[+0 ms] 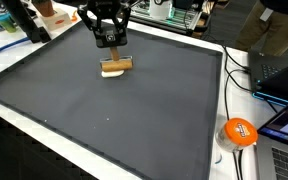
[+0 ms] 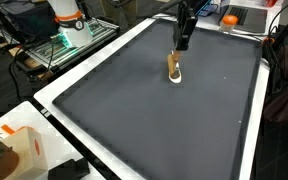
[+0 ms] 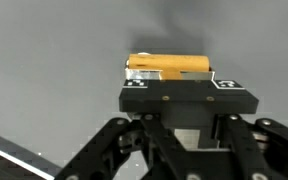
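My gripper (image 1: 110, 42) hangs low over the far part of a dark grey mat (image 1: 104, 110), and it also shows in the other exterior view (image 2: 182, 38). Just below and in front of it a small tan cylinder on a white piece (image 1: 115, 67) is held above the mat, also seen in the other exterior view (image 2: 174, 68). In the wrist view the yellow-tan cylinder (image 3: 169, 65) lies crosswise just beyond the gripper's black body (image 3: 189, 100). That body hides the fingertips. The fingers hold the cylinder's handle.
A white rim (image 1: 216, 120) frames the mat. An orange round object (image 1: 240, 131) and a laptop (image 1: 284, 75) with cables lie beside the mat. An orange-and-white box (image 2: 24, 150) sits at one corner. Desk clutter (image 1: 14, 30) stands behind.
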You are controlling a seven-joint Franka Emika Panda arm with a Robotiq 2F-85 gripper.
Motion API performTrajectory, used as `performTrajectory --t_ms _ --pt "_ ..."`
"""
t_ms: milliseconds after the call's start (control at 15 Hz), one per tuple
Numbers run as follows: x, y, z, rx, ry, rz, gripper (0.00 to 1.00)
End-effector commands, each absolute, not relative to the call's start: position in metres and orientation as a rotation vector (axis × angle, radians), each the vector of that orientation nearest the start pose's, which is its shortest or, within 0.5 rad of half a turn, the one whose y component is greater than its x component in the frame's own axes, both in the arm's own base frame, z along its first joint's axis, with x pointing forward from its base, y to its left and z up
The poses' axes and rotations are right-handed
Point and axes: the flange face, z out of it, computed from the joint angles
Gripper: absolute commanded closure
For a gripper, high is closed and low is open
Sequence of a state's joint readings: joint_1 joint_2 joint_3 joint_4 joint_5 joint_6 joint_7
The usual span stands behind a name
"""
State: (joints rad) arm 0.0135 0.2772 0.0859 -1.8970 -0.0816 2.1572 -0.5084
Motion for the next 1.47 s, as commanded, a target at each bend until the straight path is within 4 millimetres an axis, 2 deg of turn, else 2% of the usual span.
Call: performTrajectory --t_ms 0,867,1000,1067,1133,1200,1400 --pt "0.622 0.057 0.339 -3.000 -1.015 0.021 0.78" --pt "0.635 0.061 0.339 -2.957 -0.940 -0.073 0.78" --pt "0.630 0.061 0.361 -2.965 -0.910 -0.090 0.78" --pt "0.626 0.058 0.381 -2.981 -0.894 -0.118 0.78" --pt "0.617 0.049 0.412 -3.041 -0.867 -0.122 0.78" --pt "0.613 0.042 0.429 -3.090 -0.828 -0.074 0.78" --pt "0.615 0.034 0.498 -3.097 -0.693 -0.005 0.78"
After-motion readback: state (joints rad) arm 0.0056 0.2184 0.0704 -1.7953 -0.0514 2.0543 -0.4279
